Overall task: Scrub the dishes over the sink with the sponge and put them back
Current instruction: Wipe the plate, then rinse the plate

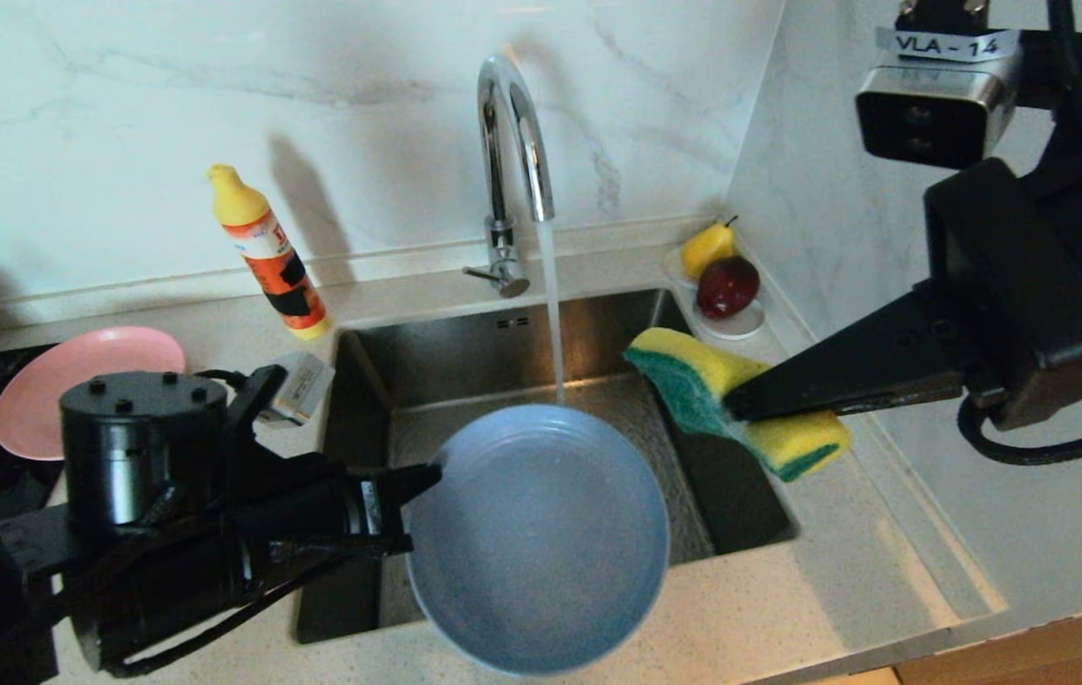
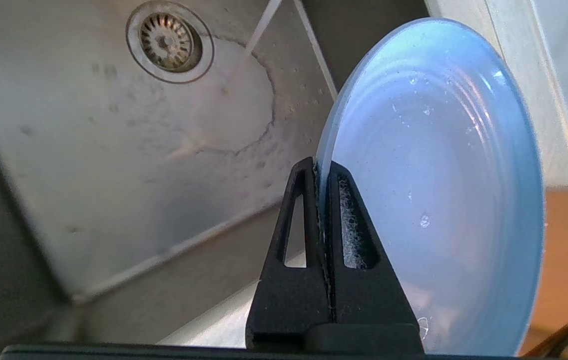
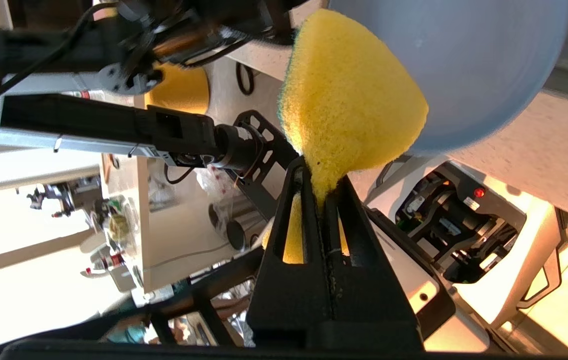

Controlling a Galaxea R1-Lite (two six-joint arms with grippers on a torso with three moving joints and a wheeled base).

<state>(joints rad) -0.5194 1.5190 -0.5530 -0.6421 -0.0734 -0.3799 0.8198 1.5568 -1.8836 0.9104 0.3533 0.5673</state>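
Light blue plate (image 1: 541, 542) is held at its rim by the left claw (image 1: 412, 509), whose two fingers are pressed together on the edge; the left wrist view shows the thin rim squeezed between the pads (image 2: 348, 235). The plate hangs over the front part of the sink (image 1: 464, 352), partly over the front strip of the surface (image 1: 788, 609), with its hollow face turned up toward the head camera. A thin stream of water (image 1: 552, 314) falls from the chrome tap (image 1: 512, 143) and passes just behind the far rim of the plate.

The right claw (image 1: 740, 404) is closed on the sponge (image 1: 721, 390), gripping it near the middle, so the yellow body bulges on both sides and the green layer faces the sink. The sponge is above the right edge of the sink, near the plate but apart from it.

Further out, a pink plate (image 1: 74, 371) lies on the left, behind the left arm. A yellow and orange bottle (image 1: 269, 252) stands near the back left corner of the sink. In the back right corner a yellow pear (image 1: 707, 247) and a dark red fruit (image 1: 729, 285) sit on a small white saucer (image 1: 740, 328).
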